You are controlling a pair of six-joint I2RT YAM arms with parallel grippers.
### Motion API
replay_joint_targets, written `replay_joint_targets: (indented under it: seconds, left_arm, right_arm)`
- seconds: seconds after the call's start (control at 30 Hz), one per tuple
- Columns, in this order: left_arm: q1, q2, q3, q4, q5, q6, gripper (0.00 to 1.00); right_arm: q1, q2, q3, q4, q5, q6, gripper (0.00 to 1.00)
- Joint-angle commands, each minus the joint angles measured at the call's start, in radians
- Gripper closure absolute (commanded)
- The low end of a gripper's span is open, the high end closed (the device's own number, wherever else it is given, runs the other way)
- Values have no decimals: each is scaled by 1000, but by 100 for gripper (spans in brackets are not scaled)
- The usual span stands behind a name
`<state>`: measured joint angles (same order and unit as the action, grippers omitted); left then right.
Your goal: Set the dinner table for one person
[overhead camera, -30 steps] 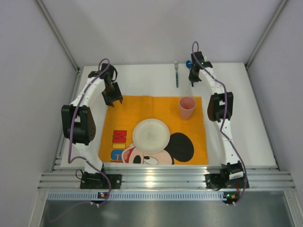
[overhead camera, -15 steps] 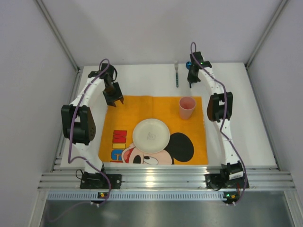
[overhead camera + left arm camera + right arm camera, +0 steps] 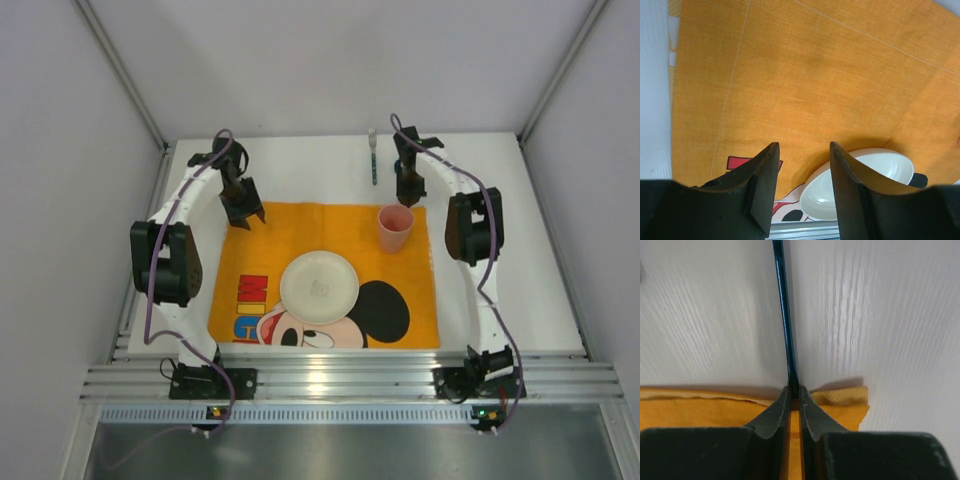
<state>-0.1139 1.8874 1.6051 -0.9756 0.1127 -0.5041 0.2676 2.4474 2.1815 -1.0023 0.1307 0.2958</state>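
Observation:
The white dinner table [image 3: 300, 165] carries an orange Mickey Mouse mat [image 3: 300, 225]. On the mat sit a white plate [image 3: 319, 286] and a pink cup [image 3: 395, 228]. My right gripper [image 3: 407, 193] hangs at the mat's far edge just behind the cup. In the right wrist view the gripper [image 3: 795, 390] is shut on a thin blue utensil handle [image 3: 784, 315] that runs straight away from the fingertips. Its other end is out of view. My left gripper [image 3: 243, 214] hovers over the mat's far left corner. Seen from the left wrist, this gripper [image 3: 802, 150] is open and holds nothing, with the plate [image 3: 860, 175] beyond it.
A fork with a teal handle [image 3: 373, 158] lies on the tabletop behind the mat, left of the right gripper. Grey walls close in the sides and back. A ribbed aluminium rail [image 3: 350, 380] runs along the near edge between the arm bases.
My right gripper has moved nearer, from the far tabletop to the mat's far edge behind the cup, still shut on the blue utensil. The left gripper barely shifted.

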Motion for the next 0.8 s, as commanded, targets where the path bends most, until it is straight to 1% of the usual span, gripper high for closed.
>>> replay_joint_targets:
  seconds: [0.0,0.1,0.17,0.2,0.27,0.3,0.33,0.4,0.53,0.67,0.77]
  left_arm:
    - [-9,-56,-11,32,25,-14,50]
    - [-23,-65,-25,38,27,-16,50]
    - [-35,-68,-30,37,31,-17,51]
    - [-39,-68,-33,37,30,-17,51]
    - [-55,-73,-33,34,28,-17,51]
    - [-59,-73,-34,29,25,-17,51]
    - [-66,-74,-33,26,21,-17,51]
    - [-79,-76,-31,18,13,-17,51]
    - [-102,-71,-14,-1,-2,-22,51]
    - [-128,-56,12,-23,-19,-27,51]
    - [-147,-39,48,-51,-38,-27,51]
  right_arm:
    - [18,-28,-190,-119,40,-27,100]
    - [16,-64,-195,-78,60,-52,100]
    - [16,-51,-146,-87,69,-61,100]
    - [13,-30,-76,-96,67,-64,100]
    - [9,-21,-31,-91,52,-57,92]
    - [7,-21,-7,-84,52,-47,82]
    - [7,-19,4,-78,50,-46,75]
    - [7,-15,30,-56,43,-44,70]
    - [-1,12,69,-42,38,-46,66]
    - [-19,47,81,-3,3,-40,66]
    - [-37,106,139,-2,-2,-37,66]
